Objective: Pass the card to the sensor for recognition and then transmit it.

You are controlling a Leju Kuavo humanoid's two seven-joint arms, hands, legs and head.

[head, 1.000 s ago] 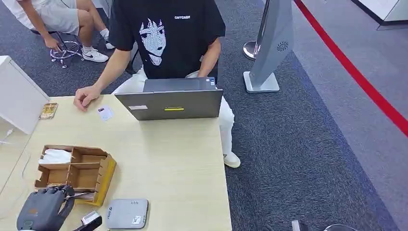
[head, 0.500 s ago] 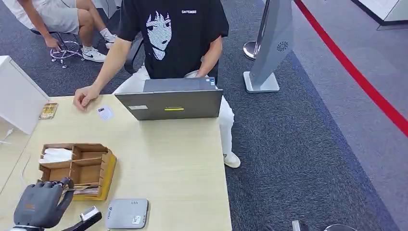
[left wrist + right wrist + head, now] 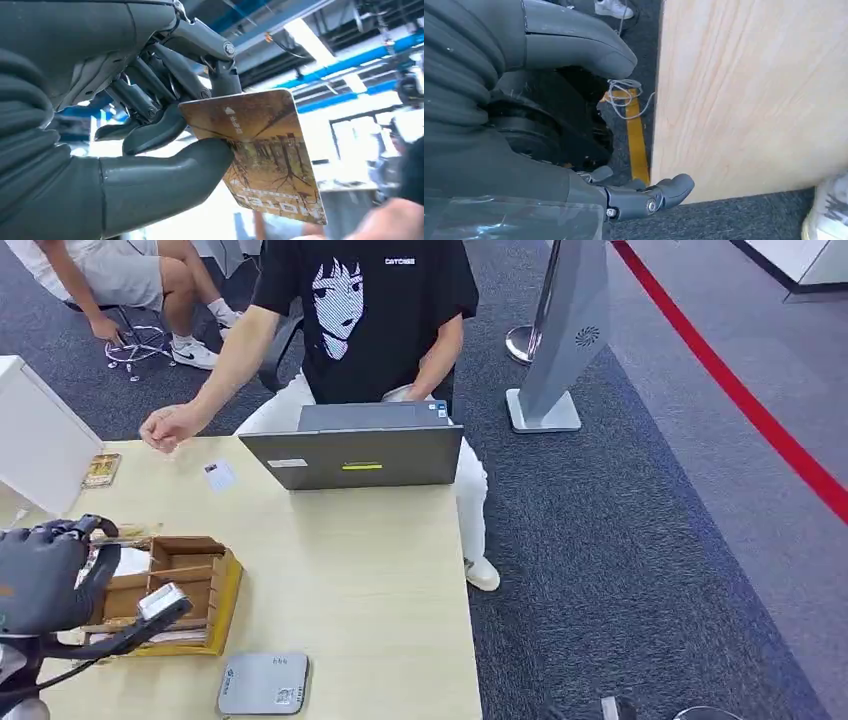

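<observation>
- My left hand (image 3: 40,575) sits at the far left of the head view, partly cut off by the edge, raised over the left end of the table (image 3: 350,560). From there the card (image 3: 125,537) is a thin brownish sliver past my fingertips, hard to make out.
- The left wrist view shows it plainly: the card (image 3: 260,150) is clamped between my thumb and fingers (image 3: 200,45), a brown-gold print with pale writing too warped to read.
- Under my hand stands the wooden box (image 3: 175,590), partly hidden by my wrist, white paper in one compartment.
- The grey sensor (image 3: 263,683) lies flat near the table's front edge, just right of the box; its small label is unreadable.
- A small white card (image 3: 219,475) lies near the person's hand (image 3: 165,427), which is off the table.
- The laptop (image 3: 352,452) faces away; a yellow sticker on its lid is illegible.
- My right hand (image 3: 574,125) hangs beside the table edge, over carpet; fingers open, holding nothing.
</observation>
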